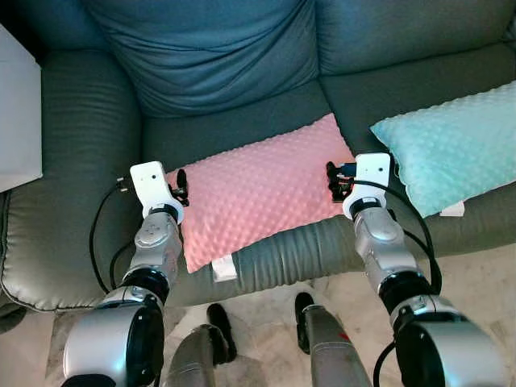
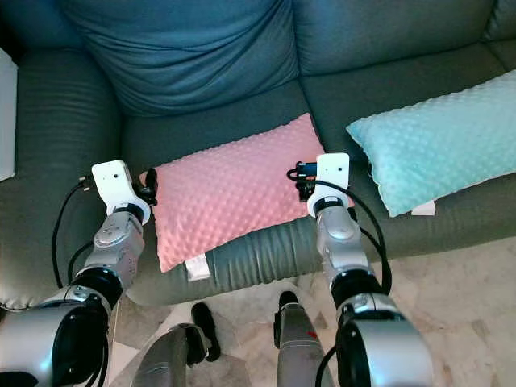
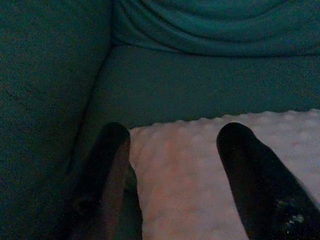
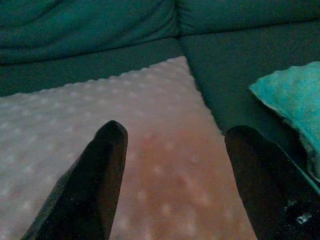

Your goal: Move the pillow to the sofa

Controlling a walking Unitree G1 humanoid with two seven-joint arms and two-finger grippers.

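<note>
Lying on the sofa seat, the pink pillow is flanked by both arms extended forward: left gripper and right gripper, fingers spread, released, at its ends.

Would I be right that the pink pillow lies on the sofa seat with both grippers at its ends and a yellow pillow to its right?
Not quite: the pillow to the right is mint green, not yellow, as the left eye view shows. The rest stands: pink pillow, left gripper, right gripper.

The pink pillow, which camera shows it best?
The left eye view: the whole pink pillow lies on the sofa seat, between the left hand and right hand. The right eye view shows it much the same. Each wrist view shows just one end of it between open fingers.
</note>
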